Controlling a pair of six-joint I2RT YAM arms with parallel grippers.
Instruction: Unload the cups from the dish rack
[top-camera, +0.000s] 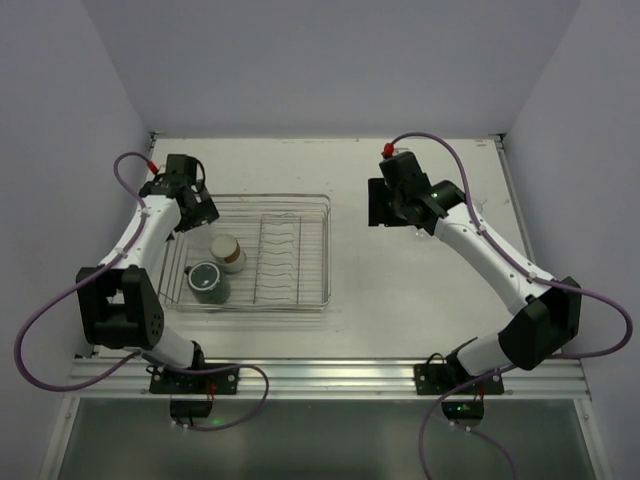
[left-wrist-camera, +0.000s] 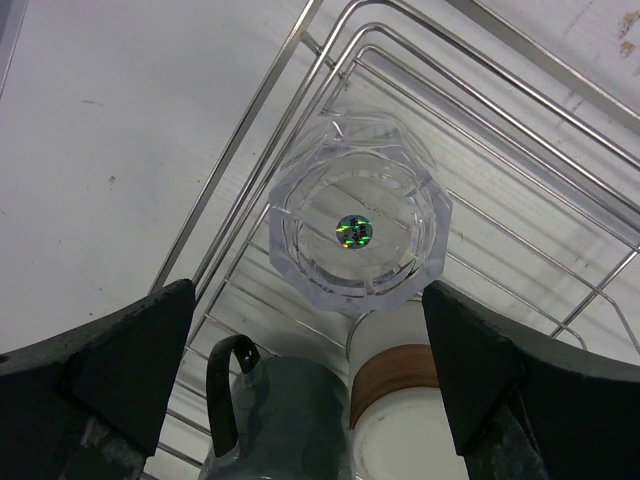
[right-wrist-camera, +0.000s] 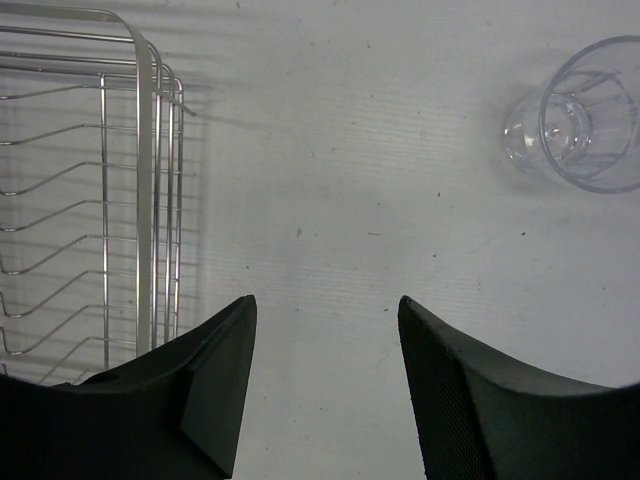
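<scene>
Clear faceted tumbler (left-wrist-camera: 358, 230) sits dead centre in your left wrist view, tucked into a corner of the dish rack (top-camera: 290, 255); your left gripper (left-wrist-camera: 308, 300) hangs over it, jaws wide apart, holding nothing; grey-green mug (left-wrist-camera: 285, 420) and cream cup (left-wrist-camera: 400, 400) sit side by side at the bottom edge; your right gripper (right-wrist-camera: 325, 325) is spread too, over bare table (right-wrist-camera: 350, 180); another tumbler (right-wrist-camera: 585, 110) is upper right, outside the rack.

No readable text, label or number shows on anything
</scene>
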